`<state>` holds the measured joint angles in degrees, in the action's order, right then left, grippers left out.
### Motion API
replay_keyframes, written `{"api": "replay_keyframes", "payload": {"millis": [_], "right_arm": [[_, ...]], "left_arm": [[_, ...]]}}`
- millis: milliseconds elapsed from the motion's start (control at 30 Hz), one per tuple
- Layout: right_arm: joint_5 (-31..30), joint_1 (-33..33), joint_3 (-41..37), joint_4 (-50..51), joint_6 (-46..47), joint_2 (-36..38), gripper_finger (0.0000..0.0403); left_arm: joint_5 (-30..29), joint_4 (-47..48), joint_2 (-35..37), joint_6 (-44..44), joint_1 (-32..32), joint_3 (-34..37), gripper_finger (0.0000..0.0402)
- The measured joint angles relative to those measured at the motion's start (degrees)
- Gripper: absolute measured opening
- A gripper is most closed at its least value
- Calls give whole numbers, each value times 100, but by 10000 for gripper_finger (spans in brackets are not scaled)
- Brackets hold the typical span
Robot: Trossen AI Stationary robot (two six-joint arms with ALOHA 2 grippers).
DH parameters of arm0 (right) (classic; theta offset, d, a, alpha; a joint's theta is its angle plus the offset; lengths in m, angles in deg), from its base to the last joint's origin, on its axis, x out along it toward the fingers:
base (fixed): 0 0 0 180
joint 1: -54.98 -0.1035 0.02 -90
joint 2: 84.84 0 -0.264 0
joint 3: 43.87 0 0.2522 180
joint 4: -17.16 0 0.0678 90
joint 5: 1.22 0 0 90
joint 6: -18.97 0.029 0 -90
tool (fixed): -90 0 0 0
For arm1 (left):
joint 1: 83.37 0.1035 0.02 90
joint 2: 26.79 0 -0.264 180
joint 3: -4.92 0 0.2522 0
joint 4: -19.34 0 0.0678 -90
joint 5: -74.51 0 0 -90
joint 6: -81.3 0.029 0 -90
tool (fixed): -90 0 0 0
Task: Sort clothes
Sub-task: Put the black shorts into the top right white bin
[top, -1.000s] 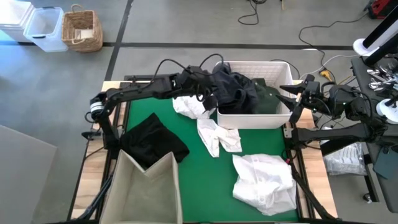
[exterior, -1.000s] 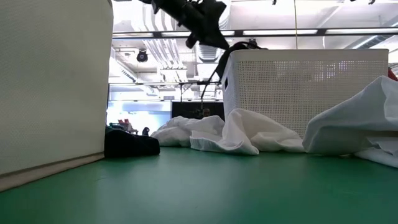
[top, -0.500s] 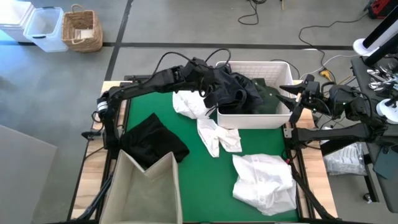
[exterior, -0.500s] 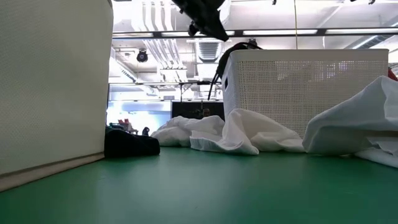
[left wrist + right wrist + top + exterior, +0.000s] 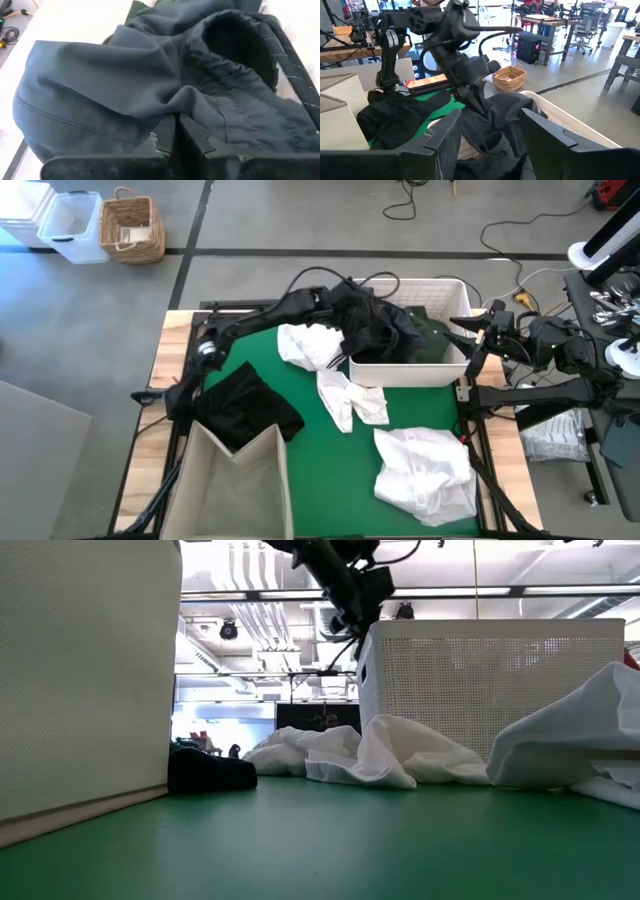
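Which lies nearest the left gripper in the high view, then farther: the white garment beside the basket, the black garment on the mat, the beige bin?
From the left gripper:
1. White garment, just beside the basket's left wall.
2. Black garment, on the mat's left side.
3. Beige bin, at the near-left corner.

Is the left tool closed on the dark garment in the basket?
Yes. The left tool is shut, pinching a fold of the dark garment in the white basket.

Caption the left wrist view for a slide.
Left gripper shut on a fold of the dark garment piled in the white basket.
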<state>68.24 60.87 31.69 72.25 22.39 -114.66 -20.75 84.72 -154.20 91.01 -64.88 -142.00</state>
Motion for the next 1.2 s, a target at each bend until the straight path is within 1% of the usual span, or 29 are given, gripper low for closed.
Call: {"api": "replay_keyframes", "payload": {"millis": [33,100,200,433,600,733,833,933,1067,1200], "right_arm": [[0,0,0,2,-3,-1,192],[0,1,0,8,-7,-2,192],[0,-1,0,35,-18,0,192],[0,-1,0,35,-39,0,192],[-8,-1,-79,32,-29,0,192],[-49,-1,-356,-8,68,-11,185],[-50,-1,-499,-19,262,-129,167],[-51,-1,-518,-118,346,-363,137],[-50,-1,-518,-542,280,-738,89],[-51,-1,-518,-1145,133,-1157,41]], "left_arm": [[-1,70,-108,11,-8,-195,2],[-16,-269,-45,52,-32,-49,1],[20,-384,82,74,-50,41,1],[22,-349,304,71,-73,-177,0],[28,-296,674,43,-202,-132,0],[1,-274,1062,105,-391,-105,0],[-221,-206,1377,200,-614,-97,0],[-567,-116,1748,267,-835,-95,0],[-914,112,2223,269,-1116,-90,0],[-1133,171,2663,233,-1419,137,0]]}}
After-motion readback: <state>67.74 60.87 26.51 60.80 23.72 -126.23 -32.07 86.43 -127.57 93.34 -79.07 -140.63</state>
